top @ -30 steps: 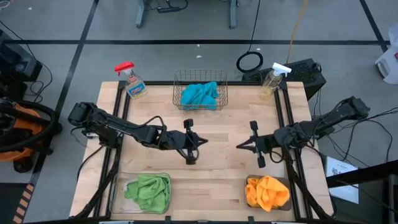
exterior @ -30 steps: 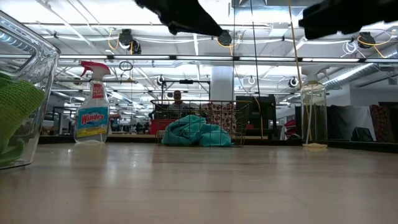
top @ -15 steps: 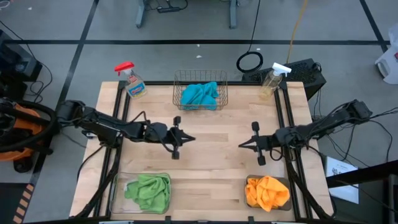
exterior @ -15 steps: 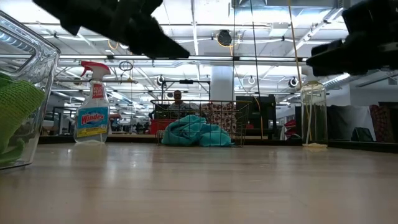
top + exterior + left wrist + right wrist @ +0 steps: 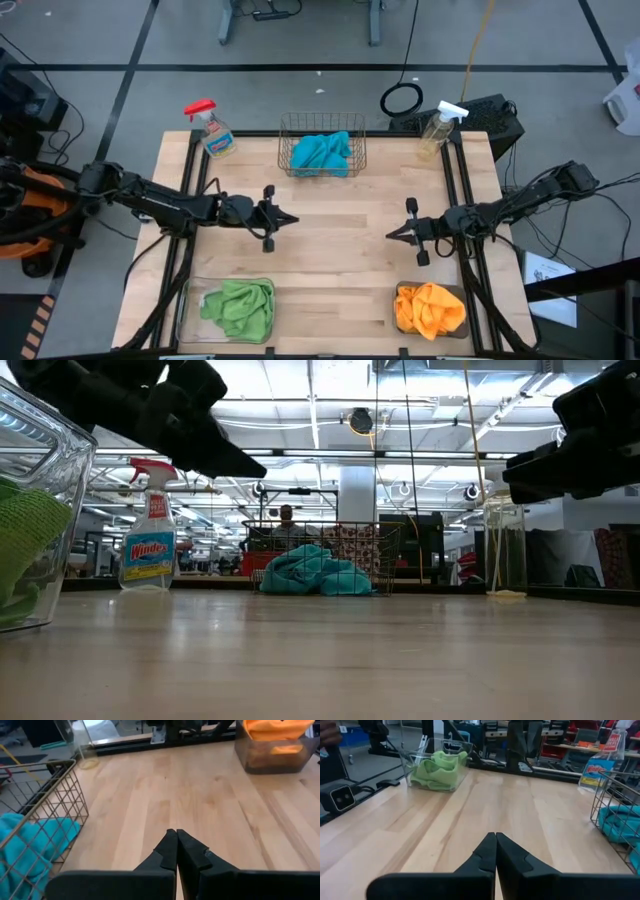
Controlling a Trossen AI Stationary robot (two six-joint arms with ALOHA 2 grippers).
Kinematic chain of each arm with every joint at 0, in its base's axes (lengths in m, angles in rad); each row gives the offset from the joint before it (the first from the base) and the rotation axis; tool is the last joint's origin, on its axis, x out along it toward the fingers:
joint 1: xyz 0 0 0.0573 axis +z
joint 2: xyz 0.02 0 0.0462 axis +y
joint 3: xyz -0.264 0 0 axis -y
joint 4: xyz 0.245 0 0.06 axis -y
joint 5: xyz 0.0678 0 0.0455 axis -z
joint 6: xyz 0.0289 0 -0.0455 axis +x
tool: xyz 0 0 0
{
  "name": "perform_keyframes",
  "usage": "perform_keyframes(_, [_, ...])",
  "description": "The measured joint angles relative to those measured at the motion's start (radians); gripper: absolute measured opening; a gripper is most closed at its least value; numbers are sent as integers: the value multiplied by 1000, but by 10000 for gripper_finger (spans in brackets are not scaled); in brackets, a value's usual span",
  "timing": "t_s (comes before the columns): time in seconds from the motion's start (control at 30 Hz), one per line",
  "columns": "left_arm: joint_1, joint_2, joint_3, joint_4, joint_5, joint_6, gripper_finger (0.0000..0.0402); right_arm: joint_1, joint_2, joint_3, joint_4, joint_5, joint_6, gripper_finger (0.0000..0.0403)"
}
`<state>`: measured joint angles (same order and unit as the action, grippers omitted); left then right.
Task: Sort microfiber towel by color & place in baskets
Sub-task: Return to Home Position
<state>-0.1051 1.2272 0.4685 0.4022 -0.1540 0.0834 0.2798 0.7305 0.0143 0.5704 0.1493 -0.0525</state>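
i see the left gripper point(image 5: 290, 219) hovering over the worktop point(image 5: 340, 255) toward its left edge, about midway between far and near edges, its fingers point(image 5: 169, 845) pressed together with nothing between them. the right gripper point(image 5: 390, 234) hangs opposite it, toward the right edge, fingers point(image 5: 489, 847) also pressed together and holding nothing. the two tips point at each other, well apart.

the teal towels point(image 5: 322, 152) lie bunched in the wire basket point(image 5: 284, 140) at the middle of the far edge. the green towels point(image 5: 240, 305) sit in the clear bin point(image 5: 186, 298) at the near left corner. the orange towels point(image 5: 430, 308) fill the dark bin point(image 5: 272, 762) at the near right corner.

one spray bottle point(image 5: 212, 130) stands by the far left corner, another spray bottle point(image 5: 436, 132) by the far right corner. no cloth lies loose on the wood between the containers.
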Motion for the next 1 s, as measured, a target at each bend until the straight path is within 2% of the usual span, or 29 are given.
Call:
perform_keyframes(0.47, [-2,-141,-129,40,-6,-25,4,-46,-52,0,-61,-2,-5,0])
perform_keyframes(0.57, [-10,-181,-164,42,-3,-30,4,-46,-57,0,-60,-42,9,0])
perform_keyframes(1.0, [-26,-352,-339,167,20,-27,4,-45,-58,0,-59,-54,14,0])
